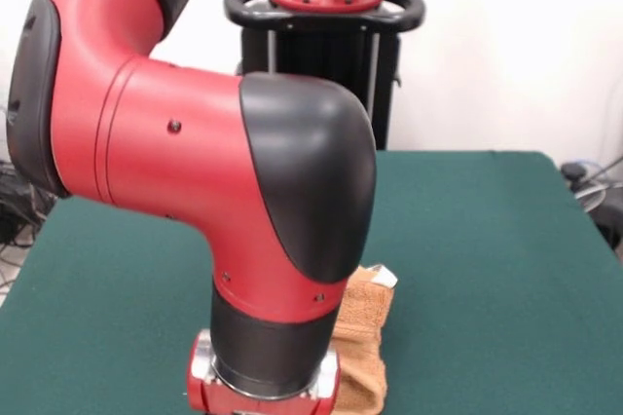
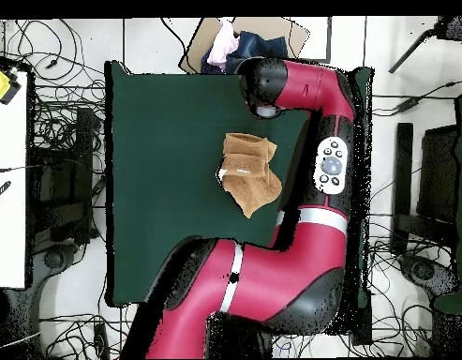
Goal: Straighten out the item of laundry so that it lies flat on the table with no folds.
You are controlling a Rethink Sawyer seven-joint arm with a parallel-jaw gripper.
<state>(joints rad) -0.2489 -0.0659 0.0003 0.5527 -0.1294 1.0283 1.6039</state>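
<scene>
Green felt table [image 2: 159, 169] fills mid-frame overhead, mostly bare. Orange-tan towel [image 2: 249, 172] sits right of the table's centre there, bunched and folded over itself; in the front view it lies low, just right of the arm [image 1: 368, 337], white tag [image 1: 383, 276] at its upper edge. Red-and-black arm [image 1: 195, 162] dominates the front view. Gripper's grasp: empty; whether open, cannot tell. Cables [image 2: 56, 66] tangle over the floor around the table

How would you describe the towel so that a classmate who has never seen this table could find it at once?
Find the dark green table. Beside the red arm lies a crumpled orange-tan towel. It is the only cloth on the green top, with a small white tag.
</scene>
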